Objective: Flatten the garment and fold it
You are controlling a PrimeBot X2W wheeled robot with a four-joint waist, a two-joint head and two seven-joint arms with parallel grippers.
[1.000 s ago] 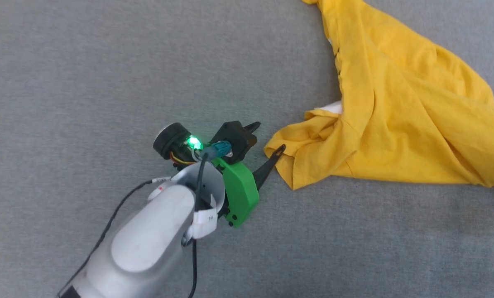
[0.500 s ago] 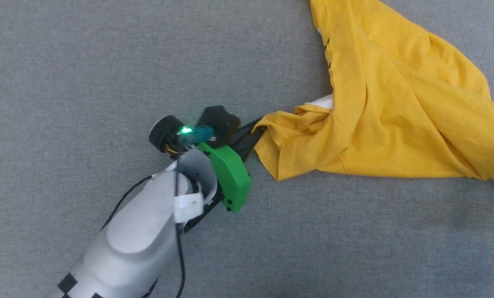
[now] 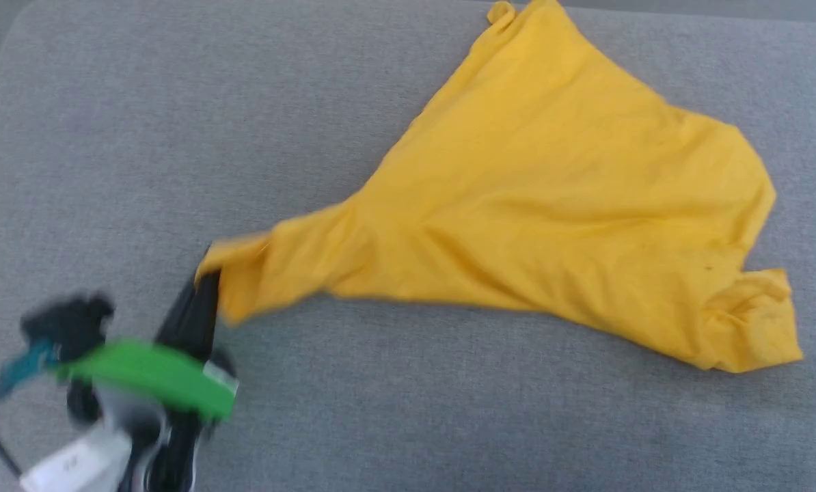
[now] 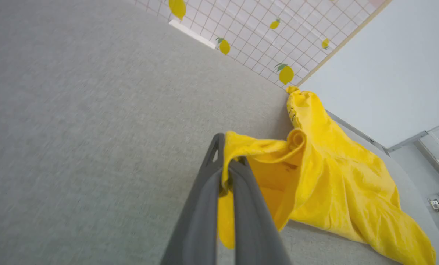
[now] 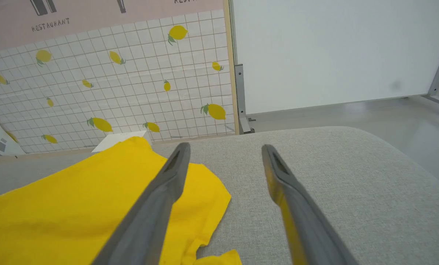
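Yellow T-shirt (image 3: 551, 225) is lying rumpled on the grey padded surface (image 3: 107, 137), one edge being pinched by the closed left gripper (image 3: 206, 277). Right gripper (image 5: 225, 149) is being held open in the air to the right of the shirt. Flattening is unfinished, folding not started.

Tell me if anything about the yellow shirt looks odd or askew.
The garment lies askew, bunched into a rough triangle rather than flat, one corner pinched in the left gripper and stretched to a point.

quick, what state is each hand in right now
left hand: closed, pinching an edge of the mustard-yellow cotton T-shirt
right hand: open, holding nothing
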